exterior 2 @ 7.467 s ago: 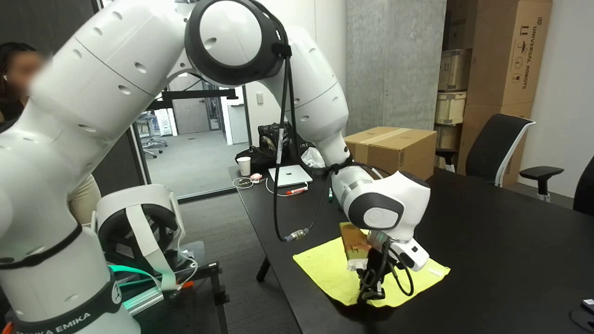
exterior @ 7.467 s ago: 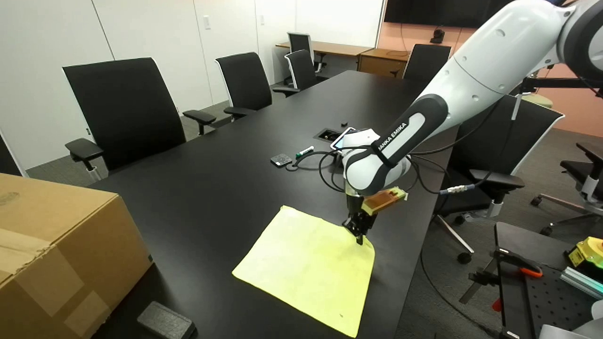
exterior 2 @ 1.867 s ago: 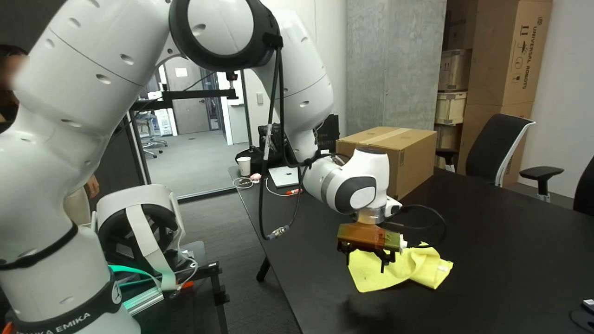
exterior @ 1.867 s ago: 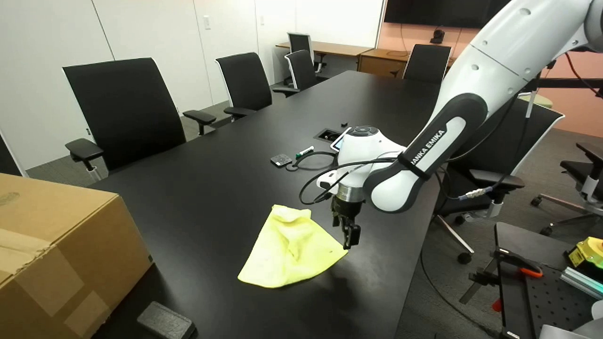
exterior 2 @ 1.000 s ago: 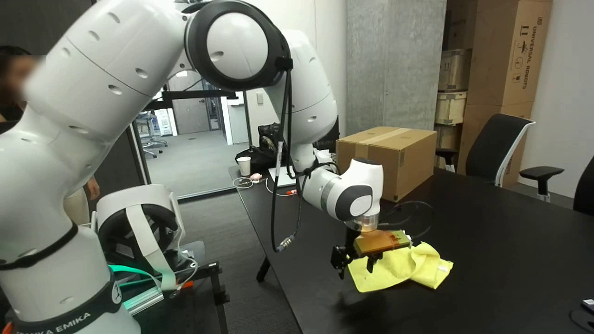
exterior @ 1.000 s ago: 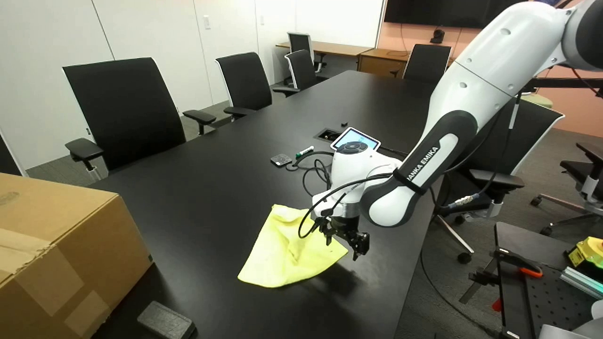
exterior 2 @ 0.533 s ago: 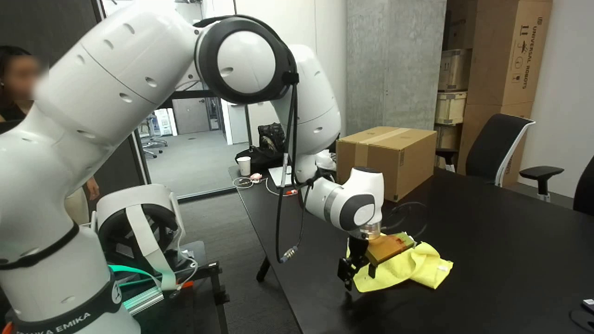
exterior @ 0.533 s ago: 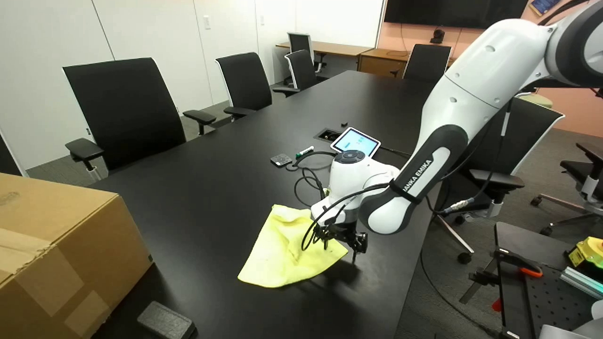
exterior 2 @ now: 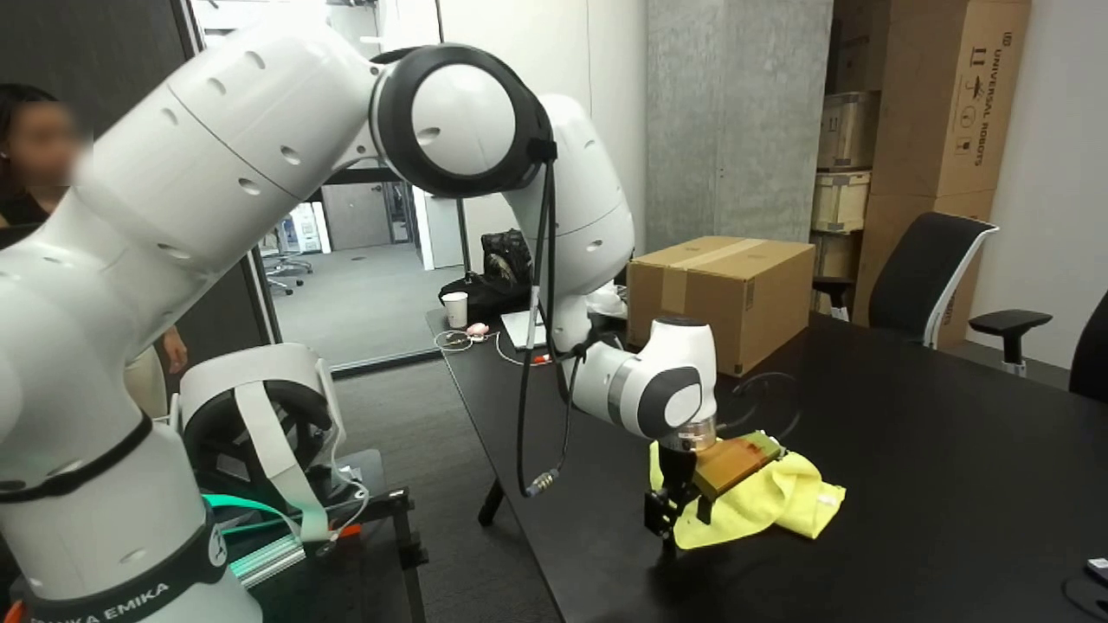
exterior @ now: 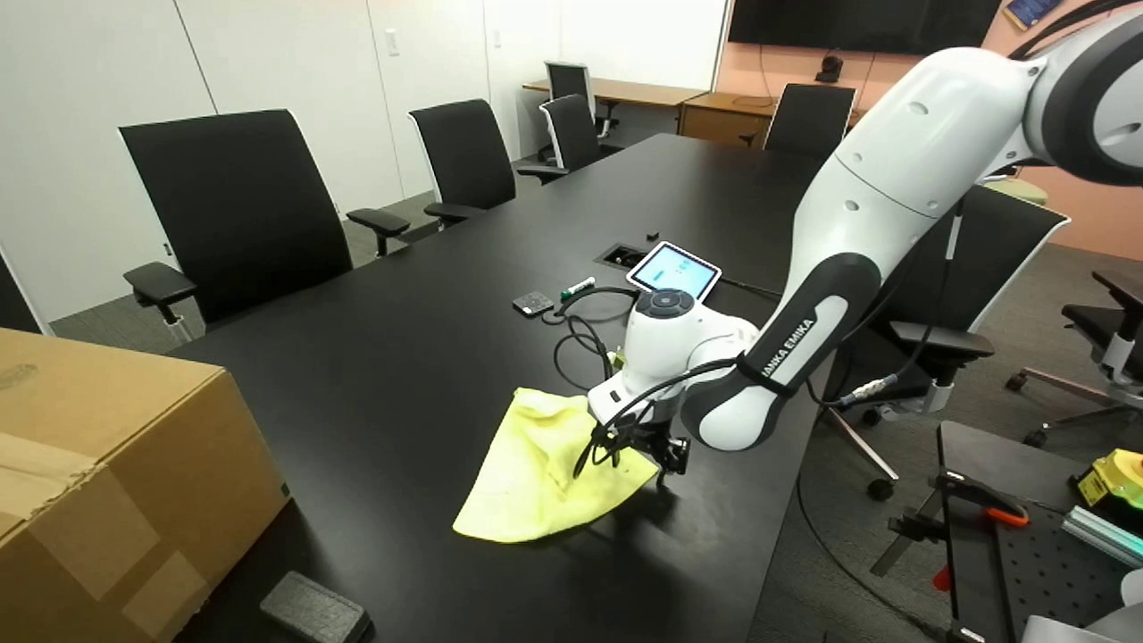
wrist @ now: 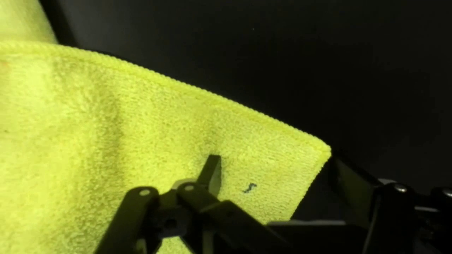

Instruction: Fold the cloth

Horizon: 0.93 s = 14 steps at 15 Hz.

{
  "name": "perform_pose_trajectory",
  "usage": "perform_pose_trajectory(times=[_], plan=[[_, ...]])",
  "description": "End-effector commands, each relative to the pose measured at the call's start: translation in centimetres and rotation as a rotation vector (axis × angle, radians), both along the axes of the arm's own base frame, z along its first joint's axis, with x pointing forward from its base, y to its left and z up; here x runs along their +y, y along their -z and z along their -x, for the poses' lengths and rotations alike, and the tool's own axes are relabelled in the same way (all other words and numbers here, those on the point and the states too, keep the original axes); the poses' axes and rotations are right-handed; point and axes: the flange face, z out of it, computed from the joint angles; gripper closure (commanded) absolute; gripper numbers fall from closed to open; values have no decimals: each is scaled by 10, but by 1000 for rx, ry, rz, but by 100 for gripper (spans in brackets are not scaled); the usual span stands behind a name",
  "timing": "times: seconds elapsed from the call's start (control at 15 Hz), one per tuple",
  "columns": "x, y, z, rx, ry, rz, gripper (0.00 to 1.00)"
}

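Observation:
The yellow cloth (exterior: 522,491) lies on the dark table in a rough triangle, doubled over with a raised wrinkle in its middle; both exterior views show it. In an exterior view its folded part (exterior 2: 809,506) bulges on the side away from my gripper (exterior 2: 686,529). Seen from the wrist, my gripper (wrist: 274,158) is open and low over a pointed corner of the cloth (wrist: 275,165). One of the fingers (wrist: 212,169) presses into the fabric; the opposite one stands just past the corner tip, over bare table. Part of the cloth is hidden behind the arm.
A cardboard box (exterior: 214,482) and a dark block (exterior: 314,609) stand on the table (exterior: 384,402). Behind the arm lie a tablet (exterior: 674,271), a marker (exterior: 578,288), a small black device (exterior: 533,304) and loose cables. Chairs line both table sides.
Several seconds ago the cloth lay spread flat; now it is doubled over. Over the last second my gripper has come down at its corner, its jaws narrowing slightly, and the cloth has shifted a little.

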Motion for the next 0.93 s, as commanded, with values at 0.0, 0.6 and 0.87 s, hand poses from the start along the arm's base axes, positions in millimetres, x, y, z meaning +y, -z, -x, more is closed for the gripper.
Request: perform_pose_trajectory(times=[0.0, 0.6, 0.87], plan=[[-1, 1, -7, -32, 4, 31, 50], [-10, -15, -9, -49, 87, 79, 91], [-11, -33, -11, -53, 177, 107, 91]])
